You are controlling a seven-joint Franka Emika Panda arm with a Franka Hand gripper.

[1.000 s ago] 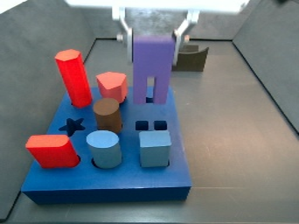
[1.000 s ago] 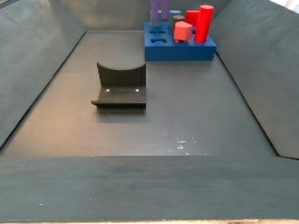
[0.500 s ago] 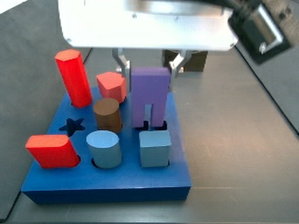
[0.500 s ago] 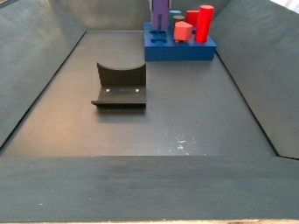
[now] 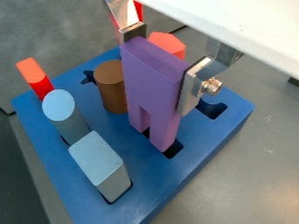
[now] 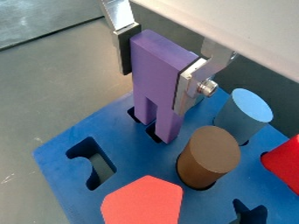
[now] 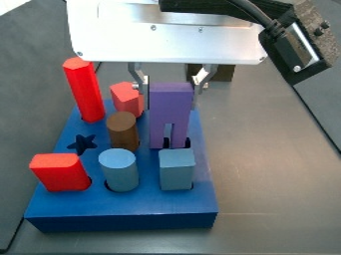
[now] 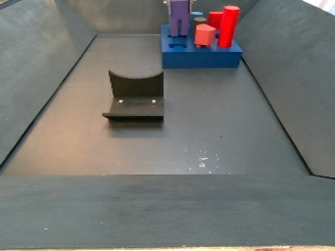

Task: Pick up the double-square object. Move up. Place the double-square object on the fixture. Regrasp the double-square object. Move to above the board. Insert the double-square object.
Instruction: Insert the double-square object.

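The double-square object [image 7: 170, 115] is a tall purple block with two legs. It stands upright on the blue board [image 7: 134, 204], its legs just off the paired square holes, as both wrist views show [image 5: 152, 87] [image 6: 158, 79]. My gripper [image 7: 168, 82] is above the board, with its silver fingers [image 5: 198, 83] pressed on both sides of the block's upper part. It is shut on the block. In a side view the block [image 8: 178, 12] shows far off, at the back of the board [image 8: 203, 57].
Around the block on the board stand a tall red prism [image 7: 80, 88], a red pentagon [image 7: 127, 97], a brown cylinder [image 7: 123, 129], a light-blue cylinder [image 7: 119, 169], a blue cube [image 7: 177, 167] and a red block [image 7: 58, 171]. The fixture [image 8: 135, 98] stands mid-floor.
My gripper has moved down with the purple block. Its legs have come down to the board's top.
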